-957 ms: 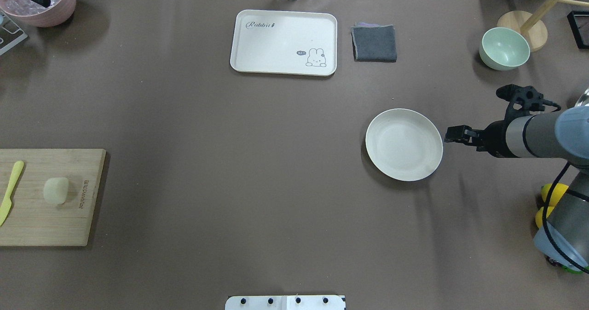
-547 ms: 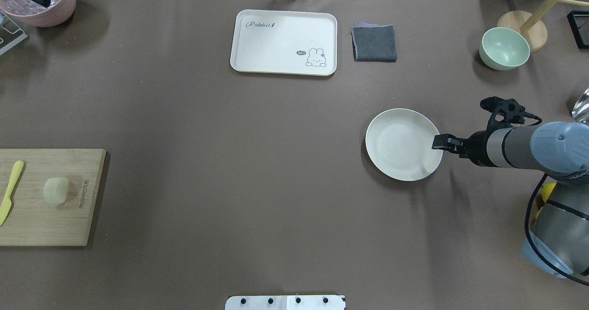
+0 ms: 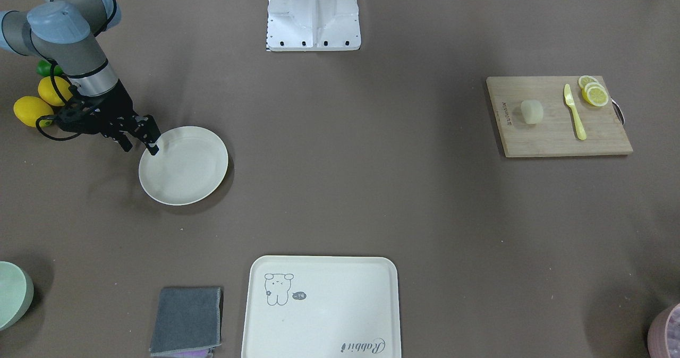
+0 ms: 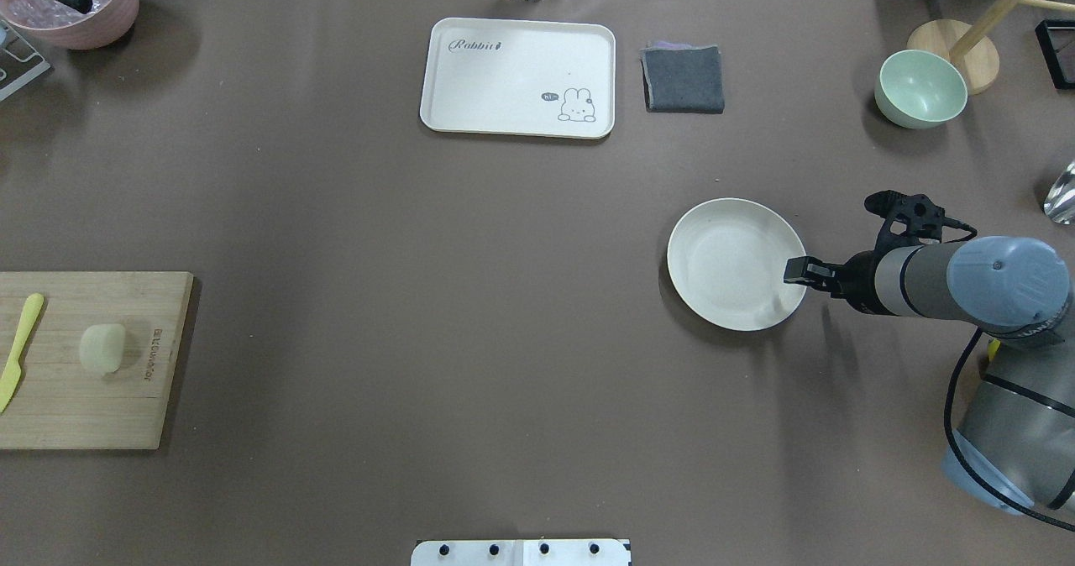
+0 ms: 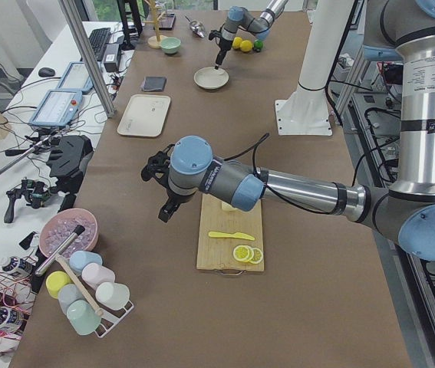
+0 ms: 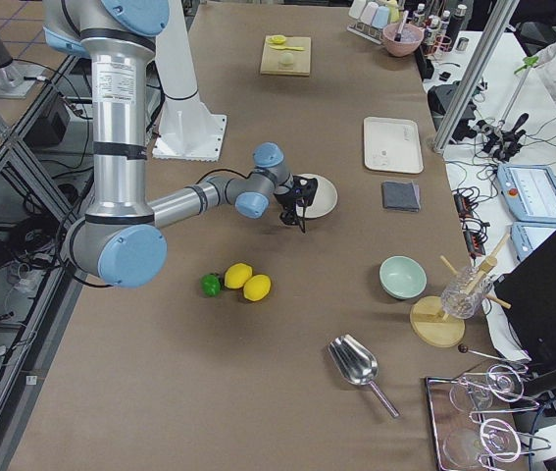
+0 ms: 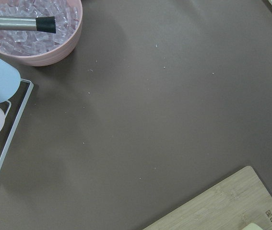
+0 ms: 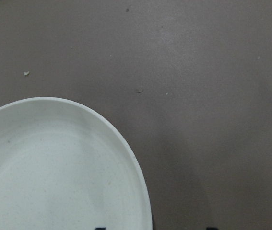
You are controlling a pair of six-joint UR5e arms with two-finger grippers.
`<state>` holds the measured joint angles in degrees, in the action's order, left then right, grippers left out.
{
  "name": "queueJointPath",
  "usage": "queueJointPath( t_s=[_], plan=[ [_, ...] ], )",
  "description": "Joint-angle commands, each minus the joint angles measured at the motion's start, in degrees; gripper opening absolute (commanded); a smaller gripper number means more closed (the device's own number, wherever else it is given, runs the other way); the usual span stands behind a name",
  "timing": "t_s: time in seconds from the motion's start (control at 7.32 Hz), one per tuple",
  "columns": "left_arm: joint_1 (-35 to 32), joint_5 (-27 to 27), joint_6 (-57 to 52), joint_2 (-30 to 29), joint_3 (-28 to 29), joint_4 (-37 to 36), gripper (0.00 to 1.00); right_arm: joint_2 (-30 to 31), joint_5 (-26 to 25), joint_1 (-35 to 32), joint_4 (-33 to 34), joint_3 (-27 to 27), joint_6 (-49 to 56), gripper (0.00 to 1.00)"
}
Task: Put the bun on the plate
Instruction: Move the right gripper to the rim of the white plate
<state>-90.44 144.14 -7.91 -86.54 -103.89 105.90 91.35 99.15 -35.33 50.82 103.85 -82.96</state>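
1. The right arm enters from the right edge of the overhead view with its forearm almost level. The right gripper sits low at the rim of the plate. Its jaws are spread, with one finger over the inside of the rim and the other outside it.
2. The left arm shows only in the side view, stretched high over the table. The left gripper points downward just beside the cutting board — whether it is spread or closed cannot be told.
3. The bun lies on the cutting board at the left edge of the overhead view, near a yellow knife and well apart from the plate.
4. A wide stretch of bare brown table lies between board and plate.
5. The cream tray at top centre reads "Rabbit" in script and has a rabbit drawing with a small "hi" bubble. The print on the board's right edge is too small to read.
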Motion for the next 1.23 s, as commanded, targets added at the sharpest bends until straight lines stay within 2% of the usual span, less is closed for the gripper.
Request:
queueJointPath(
  t_s=[0.0,0.41,0.55,0.68,1.09],
  plan=[
    [0.0,0.0,-0.1,0.1,0.0,0.0,0.98,-0.3,-1.1,1.3,0.1,-0.5,0.0,0.63],
    [0.0,0.0,-0.1,0.1,0.1,0.0,0.98,-0.6,-1.9,2.1,0.1,-0.6,0.0,0.57],
    [0.0,0.0,-0.1,0.1,0.1,0.0,0.98,-0.6,-2.0,2.4,0.1,-0.6,0.0,0.32],
    [0.0,0.0,-0.1,0.1,0.1,0.0,0.98,-0.6,-2.2,2.5,0.1,-0.6,0.0,0.0],
    [0.0,0.0,-0.1,0.1,0.0,0.0,0.98,-1.6,-2.0,2.3,0.5,1.3,-0.1,0.0]
  ],
)
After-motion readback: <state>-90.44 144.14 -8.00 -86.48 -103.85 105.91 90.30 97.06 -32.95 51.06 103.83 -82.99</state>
